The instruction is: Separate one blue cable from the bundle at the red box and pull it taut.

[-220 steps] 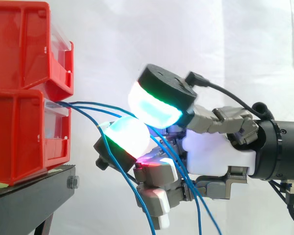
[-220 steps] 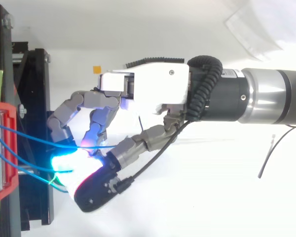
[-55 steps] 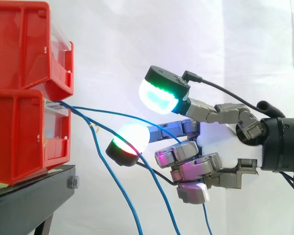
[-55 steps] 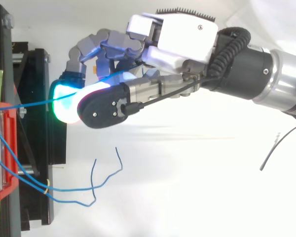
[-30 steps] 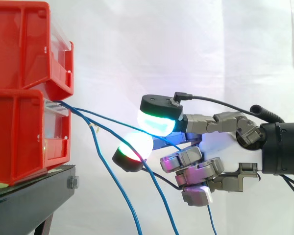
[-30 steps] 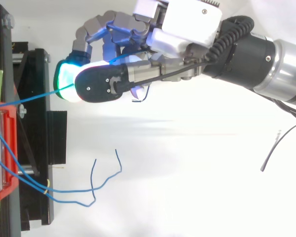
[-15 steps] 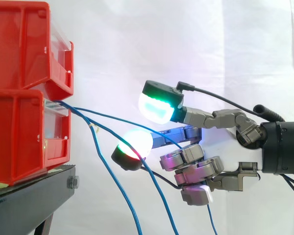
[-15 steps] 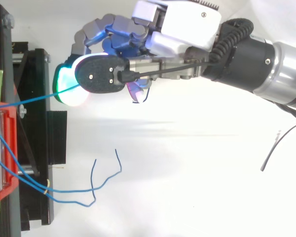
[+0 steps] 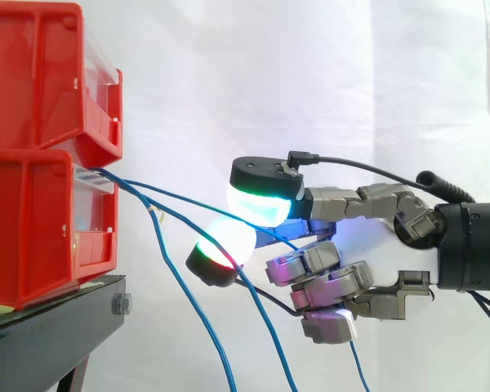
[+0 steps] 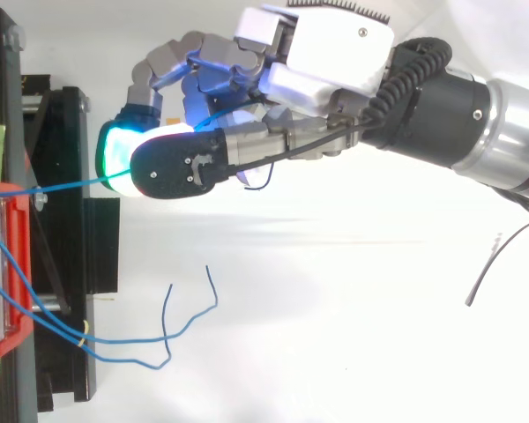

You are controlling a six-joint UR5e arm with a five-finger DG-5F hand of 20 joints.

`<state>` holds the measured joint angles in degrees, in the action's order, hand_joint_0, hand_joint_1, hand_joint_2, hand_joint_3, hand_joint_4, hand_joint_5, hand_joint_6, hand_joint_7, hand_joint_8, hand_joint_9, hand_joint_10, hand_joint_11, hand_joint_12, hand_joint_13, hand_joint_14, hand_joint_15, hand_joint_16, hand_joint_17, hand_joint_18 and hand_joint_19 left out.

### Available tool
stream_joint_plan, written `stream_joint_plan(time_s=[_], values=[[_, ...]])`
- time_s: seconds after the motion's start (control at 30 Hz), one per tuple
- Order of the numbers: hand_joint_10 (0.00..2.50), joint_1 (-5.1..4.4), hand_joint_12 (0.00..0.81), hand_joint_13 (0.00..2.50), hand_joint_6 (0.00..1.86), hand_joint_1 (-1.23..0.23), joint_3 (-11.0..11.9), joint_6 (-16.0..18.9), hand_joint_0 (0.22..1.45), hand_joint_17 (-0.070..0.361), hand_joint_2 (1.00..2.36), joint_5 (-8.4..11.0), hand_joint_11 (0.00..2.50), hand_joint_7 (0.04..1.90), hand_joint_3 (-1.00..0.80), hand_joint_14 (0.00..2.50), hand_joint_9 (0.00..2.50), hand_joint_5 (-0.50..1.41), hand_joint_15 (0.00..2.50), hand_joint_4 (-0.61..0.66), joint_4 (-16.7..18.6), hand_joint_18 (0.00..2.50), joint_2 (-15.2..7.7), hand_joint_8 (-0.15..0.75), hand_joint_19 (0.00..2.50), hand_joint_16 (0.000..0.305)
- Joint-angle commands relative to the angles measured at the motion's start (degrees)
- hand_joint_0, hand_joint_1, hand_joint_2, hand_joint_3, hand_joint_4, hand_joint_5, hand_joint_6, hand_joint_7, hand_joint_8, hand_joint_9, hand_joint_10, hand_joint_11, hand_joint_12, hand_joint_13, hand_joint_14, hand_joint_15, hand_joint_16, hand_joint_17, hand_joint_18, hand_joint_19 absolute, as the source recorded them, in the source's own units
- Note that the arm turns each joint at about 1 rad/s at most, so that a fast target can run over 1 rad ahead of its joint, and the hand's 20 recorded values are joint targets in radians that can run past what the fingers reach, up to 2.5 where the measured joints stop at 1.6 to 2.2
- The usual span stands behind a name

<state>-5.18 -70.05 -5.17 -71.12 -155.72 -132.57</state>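
where the fingers [image 10: 172, 169] meet, blue cable [image 10: 66, 185] lies pinched.

the blue cable [image 10: 62, 185] disappears between the glowing fingertips [image 10: 115, 154] of the hand [image 10: 326, 53], which cover that stretch. its end inside the red bins [image 9: 33, 220] is hidden. the side view's left edge cuts off the bins and the black stand [image 9: 57, 327], and the slack cables [image 10: 123, 339] run off that view's bottom edge.
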Motion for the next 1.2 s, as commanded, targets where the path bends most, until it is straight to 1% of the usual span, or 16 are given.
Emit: stream_joint_plan(time_s=[0.0,0.13,0.23,0.33,0.37,0.47,0.5,0.53,0.57,0.6,0.63,0.7,0.83,0.93,1.07,1.17], values=[[2.5,-0.01,0.536,1.13,0.88,-0.82,0.0,-0.4,0.69,0.126,1.02,-0.07,2.36,0.88,-0.24,2.5,0.43,-0.22,1.7,0.05,0.1,1.31,0.0,0.301,0.97,0.056],[2.5,-0.18,0.527,1.12,0.88,-0.83,0.0,-0.8,0.69,0.125,1.02,0.02,2.33,0.87,-0.25,2.5,0.43,-0.22,1.68,0.04,0.1,1.3,-0.1,0.291,0.99,0.056],[2.5,-0.27,0.514,1.11,0.88,-0.82,0.0,-0.8,0.68,0.124,1.02,0.02,2.39,0.87,-0.19,2.5,0.42,-0.22,1.66,0.01,0.1,1.3,0.0,0.273,1.0,0.055],[2.5,-0.45,0.521,1.11,0.88,-0.82,0.0,-0.5,0.66,0.125,1.03,-0.07,2.37,0.9,-0.14,2.5,0.42,-0.21,1.66,-0.01,0.1,1.28,0.0,0.26,1.0,0.055],[2.5,-0.53,0.523,1.1,0.88,-0.82,0.0,0.2,0.66,0.124,1.03,-0.34,2.37,0.9,-0.13,2.5,0.42,-0.21,1.68,-0.02,0.1,1.28,0.0,0.26,0.99,0.055],[2.5,-0.53,0.51,1.08,0.88,-0.82,0.0,2.9,0.65,0.124,1.03,-2.09,2.38,0.91,-0.09,2.5,0.41,-0.21,1.63,-0.03,0.0,1.27,0.0,0.257,0.97,0.055],[2.5,-0.53,0.509,1.08,0.88,-0.81,0.0,3.5,0.65,0.123,1.03,-2.36,2.38,0.91,-0.09,2.5,0.41,-0.21,1.63,-0.04,-0.2,1.26,0.0,0.257,0.99,0.055],[2.5,-0.62,0.508,1.08,0.88,-0.81,0.0,4.2,0.64,0.12,1.03,-2.8,2.33,0.92,-0.07,2.5,0.41,-0.2,1.64,-0.03,-0.2,1.24,0.0,0.259,1.0,0.053],[2.5,-0.62,0.507,1.08,0.88,-0.81,0.0,5.8,0.63,0.123,1.02,-3.76,2.35,0.93,-0.06,2.5,0.42,-0.2,1.63,-0.01,-0.2,1.25,0.0,0.264,0.96,0.055],[2.5,-0.62,0.502,1.09,0.88,-0.8,0.0,6.2,0.63,0.128,1.02,-4.29,2.29,0.93,-0.06,2.5,0.44,-0.19,1.61,0.03,-0.2,1.28,0.0,0.275,0.91,0.057],[2.5,-0.71,0.507,1.1,0.88,-0.8,0.0,6.6,0.63,0.132,1.02,-5.17,2.31,0.92,-0.06,2.5,0.45,-0.19,1.62,0.05,-0.2,1.3,0.0,0.28,0.88,0.058],[2.5,-0.8,0.512,1.12,0.88,-0.77,0.0,6.6,0.61,0.136,1.02,-6.05,2.3,0.94,-0.1,2.5,0.46,-0.19,1.59,0.09,-0.2,1.32,0.0,0.291,0.83,0.06],[2.5,-0.89,0.513,1.1,0.88,-0.71,0.0,6.7,0.59,0.128,1.02,-6.58,2.36,0.97,-0.18,2.5,0.46,-0.19,1.6,0.09,-0.3,1.28,0.0,0.291,0.9,0.057],[2.5,-1.24,0.515,1.08,0.88,-0.69,0.0,6.8,0.6,0.121,1.02,-6.58,2.37,0.99,-0.24,2.5,0.46,-0.19,1.63,0.08,-0.3,1.24,0.0,0.285,0.97,0.054],[2.5,-1.41,0.518,1.11,0.88,-0.64,0.0,6.8,0.61,0.118,1.01,-6.49,2.38,1.01,-0.35,2.5,0.49,-0.19,1.65,0.09,-0.4,1.25,0.0,0.287,0.96,0.053],[2.5,-1.5,0.518,1.11,0.88,-0.62,0.0,6.8,0.62,0.123,1.01,-6.4,2.38,1.01,-0.4,2.5,0.5,-0.18,1.64,0.1,-0.4,1.27,0.0,0.287,0.96,0.055]])
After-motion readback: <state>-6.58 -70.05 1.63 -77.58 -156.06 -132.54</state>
